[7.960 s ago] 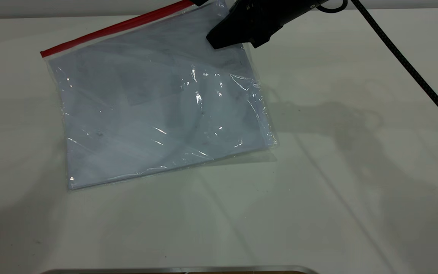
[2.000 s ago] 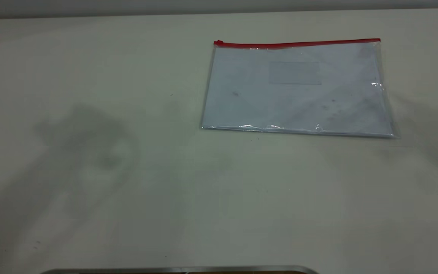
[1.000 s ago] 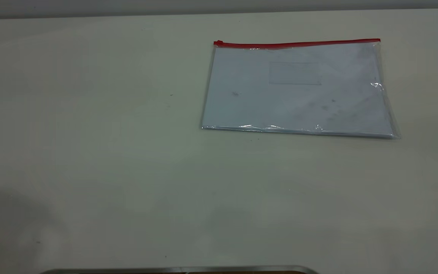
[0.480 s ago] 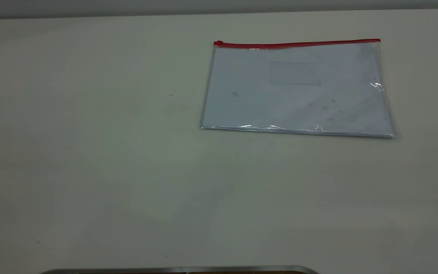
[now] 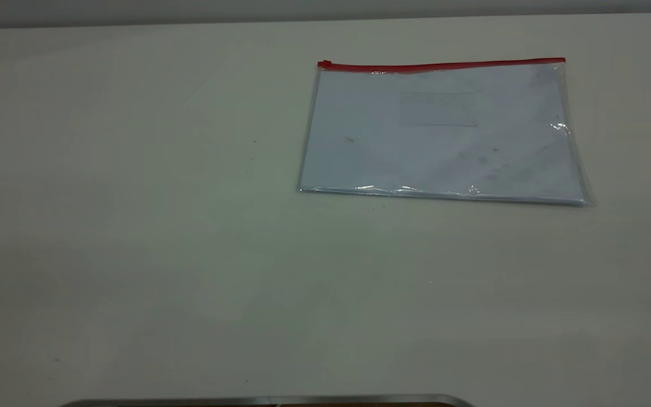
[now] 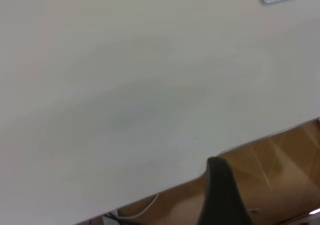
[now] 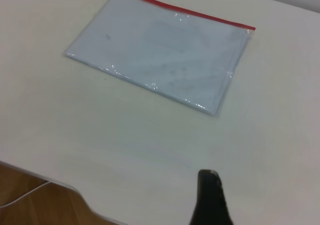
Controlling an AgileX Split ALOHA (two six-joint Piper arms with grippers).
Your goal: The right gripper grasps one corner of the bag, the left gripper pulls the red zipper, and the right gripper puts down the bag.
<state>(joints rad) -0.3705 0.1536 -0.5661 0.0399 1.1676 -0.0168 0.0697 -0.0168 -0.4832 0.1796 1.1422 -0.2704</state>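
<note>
Bag lies flat on table; right gripper should stay clear of the bag. Jaws: cannot tell for either.

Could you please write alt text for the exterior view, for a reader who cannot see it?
A flat clear plastic bag holding white sheets lies on a pale table, toward the far right. Its red zipper runs along the far long edge, with the slider tab at the left end. No robot arm or claw appears in this view.
</note>
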